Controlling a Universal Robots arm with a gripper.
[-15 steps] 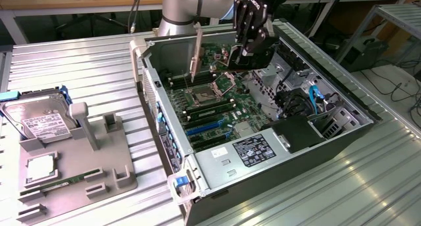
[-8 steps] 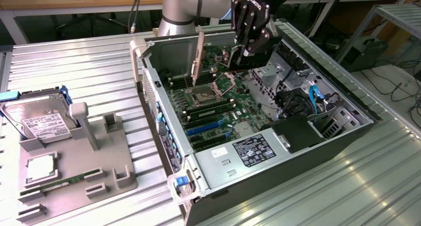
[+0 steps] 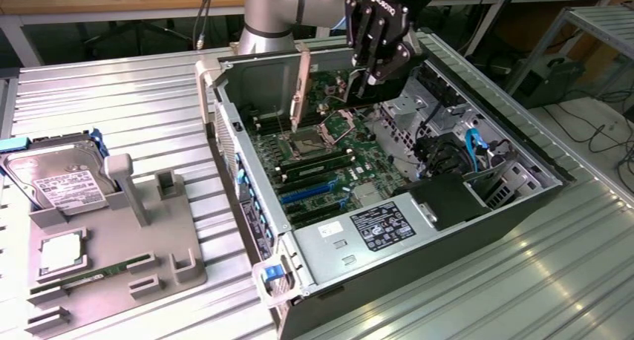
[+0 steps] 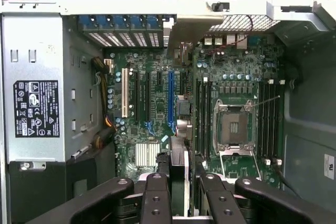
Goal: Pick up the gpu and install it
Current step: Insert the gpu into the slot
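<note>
The fingers [image 4: 156, 199] are closed partway, clamping the gpu [image 4: 178, 174] edge-on above the motherboard [image 4: 157, 103] inside the open case [image 3: 515, 206] on the tabletop [image 3: 129, 95].

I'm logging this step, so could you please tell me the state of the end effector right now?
End effector: closed, holding the gpu edge-on between its fingers.

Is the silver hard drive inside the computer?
No, the hard drive stands in the grey holder outside the computer case.
</note>
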